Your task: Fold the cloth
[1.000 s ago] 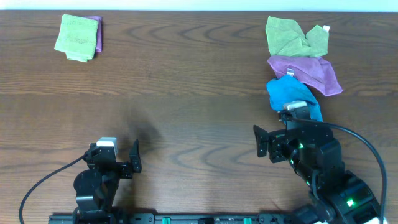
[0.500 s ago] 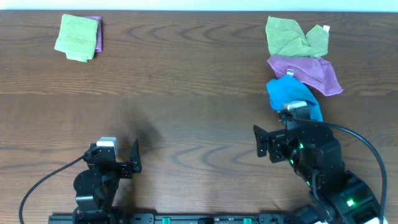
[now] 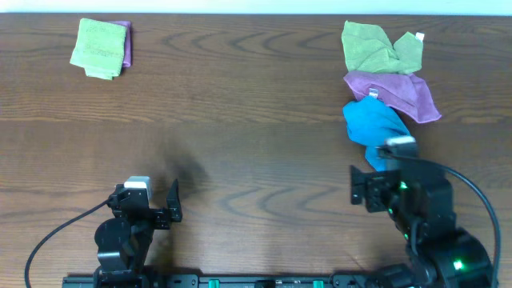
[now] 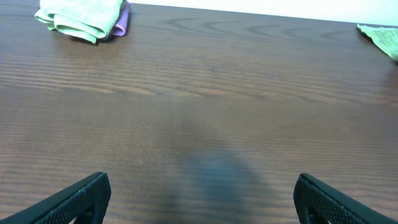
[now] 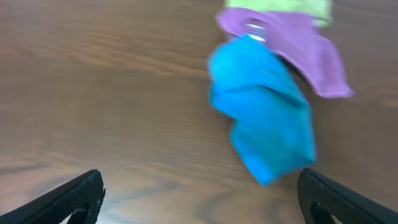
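Observation:
A crumpled blue cloth [image 3: 370, 124] lies at the right of the table, with a purple cloth [image 3: 396, 94] and a green cloth [image 3: 376, 46] behind it. In the right wrist view the blue cloth [image 5: 264, 121] lies just ahead, right of centre, with the purple cloth [image 5: 298, 43] beyond. My right gripper [image 5: 202, 199] is open and empty, just short of the blue cloth; in the overhead view it [image 3: 372, 188] sits below the cloth. My left gripper [image 4: 202, 199] is open and empty over bare table at the lower left [image 3: 160, 204].
A folded green cloth on a purple one [image 3: 102, 48] lies at the far left corner; it also shows in the left wrist view [image 4: 84, 15]. The wooden table [image 3: 240, 120] spans the whole view.
My right arm has shifted to the right, so its gripper now sits more directly below the blue cloth. The left arm and the cloths have not moved.

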Controlling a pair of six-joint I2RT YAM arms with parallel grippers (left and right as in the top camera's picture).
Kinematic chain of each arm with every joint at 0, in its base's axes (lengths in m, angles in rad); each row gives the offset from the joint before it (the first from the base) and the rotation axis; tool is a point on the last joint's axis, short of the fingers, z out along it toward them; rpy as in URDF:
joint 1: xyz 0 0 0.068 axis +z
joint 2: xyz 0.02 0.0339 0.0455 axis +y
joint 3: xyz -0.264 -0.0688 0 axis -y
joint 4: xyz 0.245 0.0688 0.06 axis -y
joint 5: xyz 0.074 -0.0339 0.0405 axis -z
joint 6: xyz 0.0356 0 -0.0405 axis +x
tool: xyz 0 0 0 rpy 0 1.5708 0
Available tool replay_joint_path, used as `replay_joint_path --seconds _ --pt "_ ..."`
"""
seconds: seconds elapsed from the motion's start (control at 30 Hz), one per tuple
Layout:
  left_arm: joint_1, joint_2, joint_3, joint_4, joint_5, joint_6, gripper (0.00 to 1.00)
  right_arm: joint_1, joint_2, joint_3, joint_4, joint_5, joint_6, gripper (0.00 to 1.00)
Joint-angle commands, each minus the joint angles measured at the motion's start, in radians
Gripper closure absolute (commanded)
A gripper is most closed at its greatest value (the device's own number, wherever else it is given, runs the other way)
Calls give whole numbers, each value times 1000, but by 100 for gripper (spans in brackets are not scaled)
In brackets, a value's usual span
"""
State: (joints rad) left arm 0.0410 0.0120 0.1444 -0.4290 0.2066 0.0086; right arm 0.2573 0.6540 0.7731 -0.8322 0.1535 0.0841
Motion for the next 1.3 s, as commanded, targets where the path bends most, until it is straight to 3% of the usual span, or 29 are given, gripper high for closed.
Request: replay_joint_path --seconds 0.0,0.2,0.57,1.27 --pt "-5 -8 -20 0 12 18 5 -61 -100 -91 42 -2 -41 1" --pt "-5 -8 -20 0 12 18 5 -62 -317 -256 99 -9 -40 1" --pt "-5 -8 -20 0 12 18 4 -61 -516 -408 98 -31 -40 1" --pt "-5 -8 -20 0 12 18 5 -60 -649 -602 80 -31 -32 1"
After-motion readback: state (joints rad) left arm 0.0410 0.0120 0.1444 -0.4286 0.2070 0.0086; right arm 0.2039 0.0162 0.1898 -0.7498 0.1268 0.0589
